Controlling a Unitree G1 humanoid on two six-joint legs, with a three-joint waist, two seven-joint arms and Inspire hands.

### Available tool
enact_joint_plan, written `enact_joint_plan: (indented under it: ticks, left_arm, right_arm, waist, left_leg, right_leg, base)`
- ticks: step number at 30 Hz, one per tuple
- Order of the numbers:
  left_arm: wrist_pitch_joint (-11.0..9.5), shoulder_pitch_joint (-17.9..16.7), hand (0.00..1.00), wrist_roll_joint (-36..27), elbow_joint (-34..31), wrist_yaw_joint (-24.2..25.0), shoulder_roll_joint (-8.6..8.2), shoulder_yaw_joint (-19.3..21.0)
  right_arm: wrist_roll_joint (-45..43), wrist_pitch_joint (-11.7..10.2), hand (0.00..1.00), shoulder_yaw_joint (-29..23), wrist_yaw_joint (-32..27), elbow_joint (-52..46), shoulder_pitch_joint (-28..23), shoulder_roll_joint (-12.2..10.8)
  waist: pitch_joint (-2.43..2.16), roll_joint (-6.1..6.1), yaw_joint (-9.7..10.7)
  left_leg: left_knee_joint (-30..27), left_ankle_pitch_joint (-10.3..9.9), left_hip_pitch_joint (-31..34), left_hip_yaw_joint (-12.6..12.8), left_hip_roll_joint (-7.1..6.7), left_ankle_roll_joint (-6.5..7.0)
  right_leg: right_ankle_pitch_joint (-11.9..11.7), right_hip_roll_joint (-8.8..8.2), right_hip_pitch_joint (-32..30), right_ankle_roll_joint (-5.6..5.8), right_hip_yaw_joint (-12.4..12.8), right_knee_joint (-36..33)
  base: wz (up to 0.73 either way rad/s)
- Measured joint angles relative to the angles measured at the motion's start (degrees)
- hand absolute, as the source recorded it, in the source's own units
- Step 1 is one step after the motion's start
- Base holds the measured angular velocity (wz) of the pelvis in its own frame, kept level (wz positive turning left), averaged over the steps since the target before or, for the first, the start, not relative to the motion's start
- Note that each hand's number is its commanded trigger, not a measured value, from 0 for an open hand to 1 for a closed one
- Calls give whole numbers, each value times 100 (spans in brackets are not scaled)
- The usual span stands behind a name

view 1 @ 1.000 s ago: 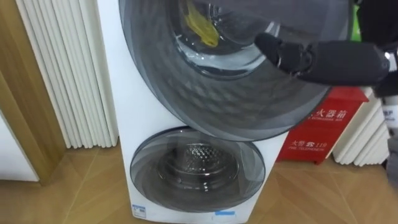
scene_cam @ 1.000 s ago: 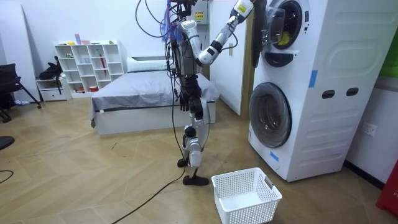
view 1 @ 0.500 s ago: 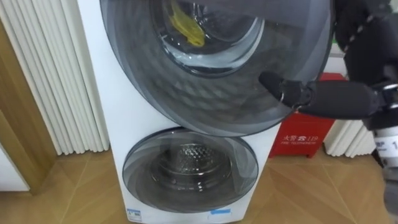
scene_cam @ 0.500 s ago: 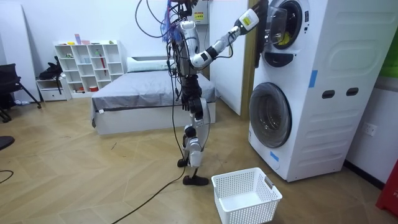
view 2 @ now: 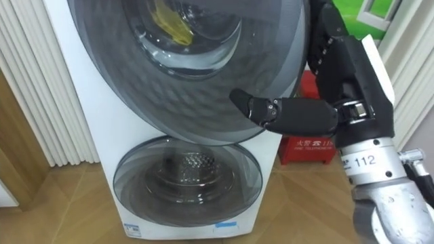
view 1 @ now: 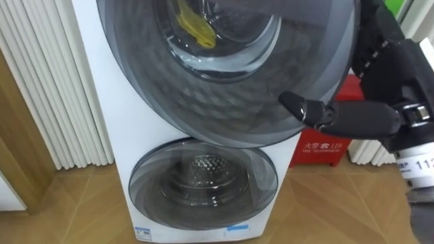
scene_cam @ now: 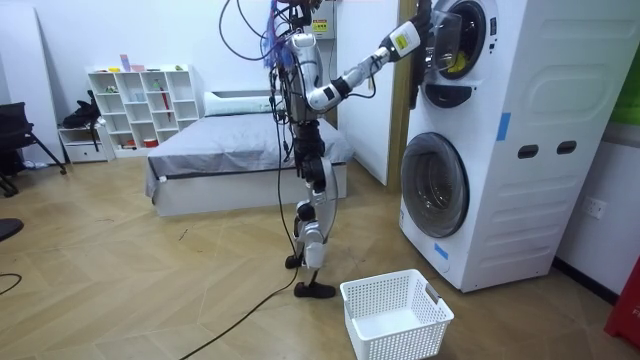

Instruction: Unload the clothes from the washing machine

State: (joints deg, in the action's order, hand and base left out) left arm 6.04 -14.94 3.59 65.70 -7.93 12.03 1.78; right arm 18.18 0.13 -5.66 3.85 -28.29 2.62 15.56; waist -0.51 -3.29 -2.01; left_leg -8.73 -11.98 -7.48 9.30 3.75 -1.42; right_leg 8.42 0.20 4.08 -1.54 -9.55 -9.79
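Right eye view: R hand (view 2: 342,81) rests at rim of upper door (view 2: 203,102), thumb laid across its front, fingers hooked round the edge. Yellow cloth (view 2: 167,24) lies inside upper drum, seen thru the glass. Room view: robot stands facing washing machine (scene_cam: 520,150), white basket (scene_cam: 395,315) on floor nearby.

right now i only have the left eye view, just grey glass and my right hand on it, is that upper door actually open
Observer: Yes. In the room view the upper door stands swung out from the washing machine toward the robot, with the right hand resting against its edge.
Operator: where's the basket
Observer: The white basket sits on the floor in front of the lower door, beside the robot's feet, and looks empty.
Operator: and the clothes
Observer: A yellow cloth lies in the open upper drum, behind that door.
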Motion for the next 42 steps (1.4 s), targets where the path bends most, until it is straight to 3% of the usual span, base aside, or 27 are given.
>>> enact_joint_plan:
  ticks: [4,9,12,18,27,36,42]
  left_arm:
    - [4,39,0,59,7,0,2,-91]
    - [0,64,0,317,55,13,0,-183]
    - [-9,135,0,336,140,89,2,-252]
    - [-24,184,0,337,206,297,4,-255]
    - [-114,341,0,300,243,447,18,-248]
    - [-138,289,0,263,240,374,41,-249]
    - [-224,298,0,157,240,336,41,-258]
  right_arm:
    - [115,14,0,43,0,56,95,-144]
    - [104,19,0,64,-82,64,190,-737]
    - [97,-103,0,166,-130,65,190,-845]
    - [100,-263,0,463,-130,51,191,-861]
    - [200,-323,0,704,-114,41,193,-857]
    - [456,-398,0,737,95,199,144,-820]
    - [725,-456,0,795,357,204,73,-816]
  waist:
    - [12,23,-1]
    - [-5,1,-241]
    - [5,-36,-282]
    - [7,-64,-285]
    - [-21,-92,-286]
    - [8,-40,-257]
    - [2,-20,-208]
  left_leg:
    - [3,8,10,6,14,-14]
    - [5,8,53,16,89,-69]
    - [-63,38,136,16,131,-117]
    - [-92,109,208,15,215,-217]
    - [-92,191,228,42,333,-307]
    - [-165,202,181,178,363,-326]
    - [-202,202,208,335,376,-326]
  right_leg:
    - [-10,16,-16,-16,7,3]
    - [-43,92,-119,-100,120,-6]
    - [-58,108,-190,-155,118,-7]
    - [-19,178,-298,-270,106,-9]
    - [-53,286,-288,-438,67,4]
    - [5,279,-207,-461,4,2]
    - [2,271,-192,-466,-9,-5]
  base:
    - [-4]
    - [-18]
    - [-2]
    - [0]
    - [0]
    - [5]
    - [0]
